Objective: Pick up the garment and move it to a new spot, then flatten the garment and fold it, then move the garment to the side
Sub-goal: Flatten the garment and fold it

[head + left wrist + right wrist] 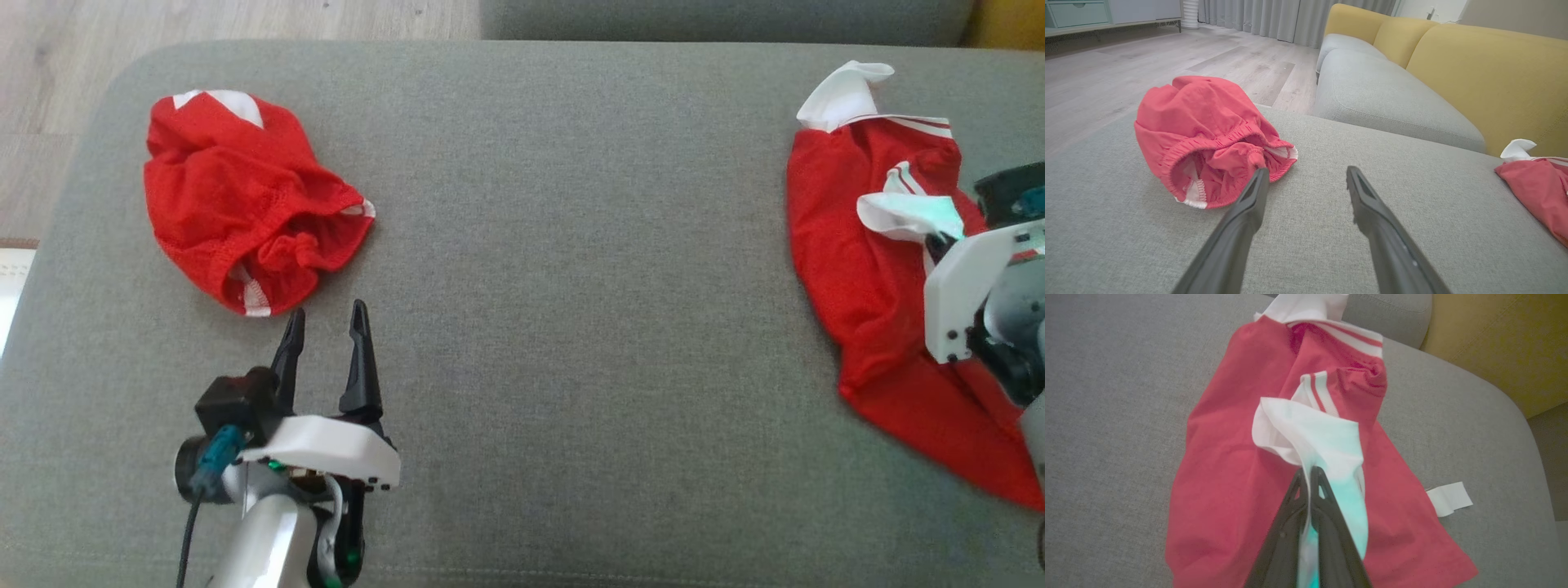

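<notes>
Garment point(1220, 477) fold clamped in right pincer point(1309, 470); left pincer point(326, 312) hovers spread, pointing forward, beside shorts point(237, 204).

A home living room: grey-and-yellow sofa point(1474, 73), pale wood floor point(1126, 61), long grey curtains point(1257, 16), low sideboard point(1077, 12).

The head camera looks steeply down on the grey cushion point(571, 245), taking in most of its width, with the left pincer point(326, 310) at lower left and the red shirt point(849, 245) at the right edge. The left wrist camera sits low and close over the same cushion, facing along it toward a yellow-backed sofa point(1474, 69), and shares with the head view the red shorts point(1208, 130) and a corner of the shirt. The right wrist camera hangs close above the shirt, looking down along the right pincer point(1309, 471).
</notes>
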